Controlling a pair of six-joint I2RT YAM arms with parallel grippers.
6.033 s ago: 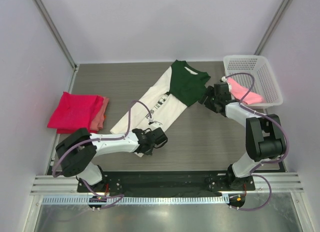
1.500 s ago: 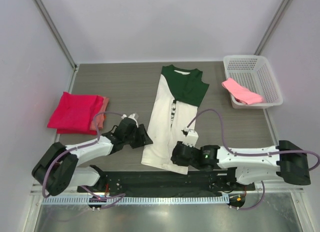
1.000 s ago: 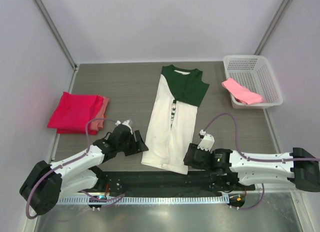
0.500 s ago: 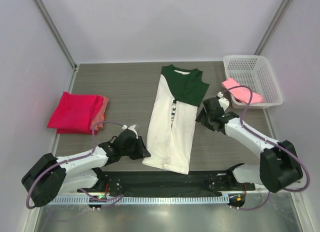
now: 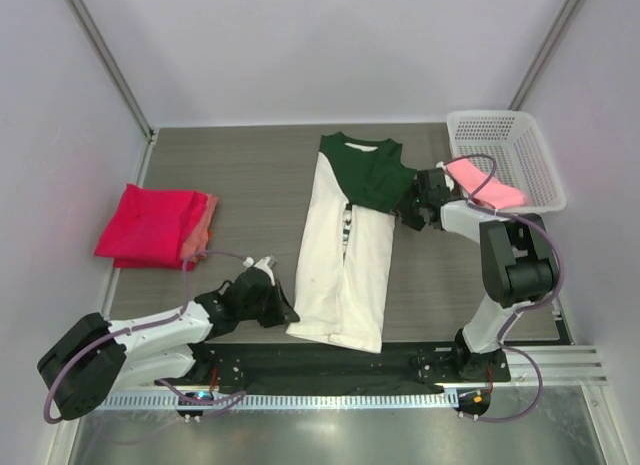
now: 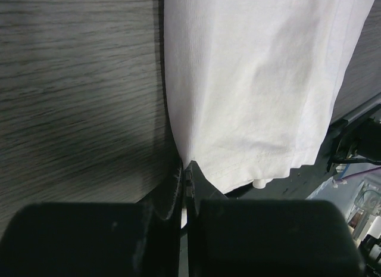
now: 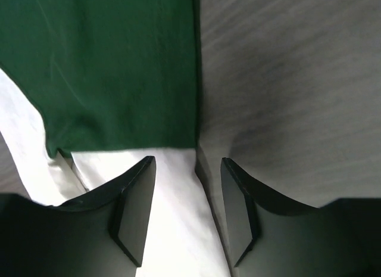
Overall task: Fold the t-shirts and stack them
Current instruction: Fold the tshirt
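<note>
The cream-white t-shirt (image 5: 345,265) with its dark green top lies folded lengthwise in the middle of the table. My left gripper (image 5: 288,310) sits low at its near left edge. In the left wrist view that gripper (image 6: 186,170) is shut, with the white cloth (image 6: 256,80) running into its tips. My right gripper (image 5: 408,207) is at the shirt's right edge, where green meets white. In the right wrist view it (image 7: 187,196) is open and straddles that edge, one finger (image 7: 134,211) over white cloth, the other over bare table. The green cloth (image 7: 119,62) lies just ahead.
A folded red-pink shirt (image 5: 145,223) lies on a salmon one (image 5: 205,220) at the left. The white mesh basket (image 5: 540,160) at the back right holds a light pink shirt (image 5: 490,185). A black base rail (image 5: 330,363) runs along the near table edge.
My left gripper has shut on the shirt's near left edge. My right arm has swung from the hem at the front up to the shirt's right edge beside the green part.
</note>
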